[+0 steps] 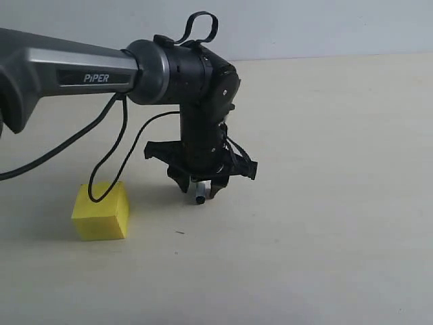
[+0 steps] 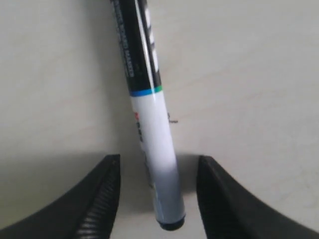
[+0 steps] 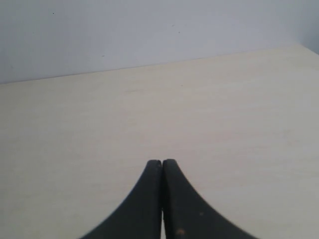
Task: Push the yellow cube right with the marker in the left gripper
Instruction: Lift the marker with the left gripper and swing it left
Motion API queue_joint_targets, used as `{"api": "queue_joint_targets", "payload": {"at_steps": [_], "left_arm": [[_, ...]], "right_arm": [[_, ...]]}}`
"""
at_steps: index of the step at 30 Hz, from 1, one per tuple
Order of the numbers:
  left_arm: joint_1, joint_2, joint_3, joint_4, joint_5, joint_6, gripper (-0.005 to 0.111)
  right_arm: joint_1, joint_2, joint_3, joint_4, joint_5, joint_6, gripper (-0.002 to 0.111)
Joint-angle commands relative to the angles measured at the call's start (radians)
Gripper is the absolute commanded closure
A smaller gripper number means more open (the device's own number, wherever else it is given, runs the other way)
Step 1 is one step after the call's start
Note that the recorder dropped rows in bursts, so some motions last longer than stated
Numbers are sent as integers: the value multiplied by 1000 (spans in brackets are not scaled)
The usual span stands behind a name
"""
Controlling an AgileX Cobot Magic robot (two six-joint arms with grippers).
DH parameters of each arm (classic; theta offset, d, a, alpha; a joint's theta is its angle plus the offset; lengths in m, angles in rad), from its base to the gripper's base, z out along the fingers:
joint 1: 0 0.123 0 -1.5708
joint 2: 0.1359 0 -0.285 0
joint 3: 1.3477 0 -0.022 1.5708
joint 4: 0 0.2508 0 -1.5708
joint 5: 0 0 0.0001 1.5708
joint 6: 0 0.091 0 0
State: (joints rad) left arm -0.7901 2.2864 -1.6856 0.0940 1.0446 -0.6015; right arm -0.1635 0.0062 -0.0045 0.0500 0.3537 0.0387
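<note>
Apparently marker (image 2: pixel 148 109) runs lengthwise between left gripper (image 2: pixel 158 158) jaws, pointing outward; grip unclear. Right gripper (image 3: pixel 162 164) closed.

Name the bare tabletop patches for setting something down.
Bare table runs wide from the left tool and marker to the exterior view's right edge, and in front of the yellow cube. A narrower strip lies between cube and tool. Crowded: over the cube, where a cable loop hangs.

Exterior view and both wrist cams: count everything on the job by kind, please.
yellow cube: 1
marker: 1
hands: 2 (left hand, right hand)
Total: 4
</note>
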Motion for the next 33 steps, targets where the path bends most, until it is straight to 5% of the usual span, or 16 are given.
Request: {"api": "queue_joint_targets", "payload": {"at_steps": [1,6,10,16,20,23,26,30,33], "left_arm": [[2,17,-4,0,7,-1,59],[2,29,-4,0,7,2,67],[2,5,-4,-3,50,37,106],[-2,-179,9,-6,147,287,107],[-13,-495,305,118,87,359,107],[58,-827,646,216,-2,334,107],[240,-1153,926,307,-31,385,107],[428,-1327,1091,338,-112,851,107],[506,-1293,1093,325,-159,971,107]], "right_arm": [[2,-6,4,1,-6,0,108],[2,-6,4,1,-6,0,108],[2,-6,4,1,-6,0,108],[2,-6,4,1,-6,0,108],[2,-6,4,1,-6,0,108],[2,-6,4,1,-6,0,108],[2,-6,4,1,-6,0,108],[2,-6,4,1,-6,0,108],[2,-6,4,1,-6,0,108]]}}
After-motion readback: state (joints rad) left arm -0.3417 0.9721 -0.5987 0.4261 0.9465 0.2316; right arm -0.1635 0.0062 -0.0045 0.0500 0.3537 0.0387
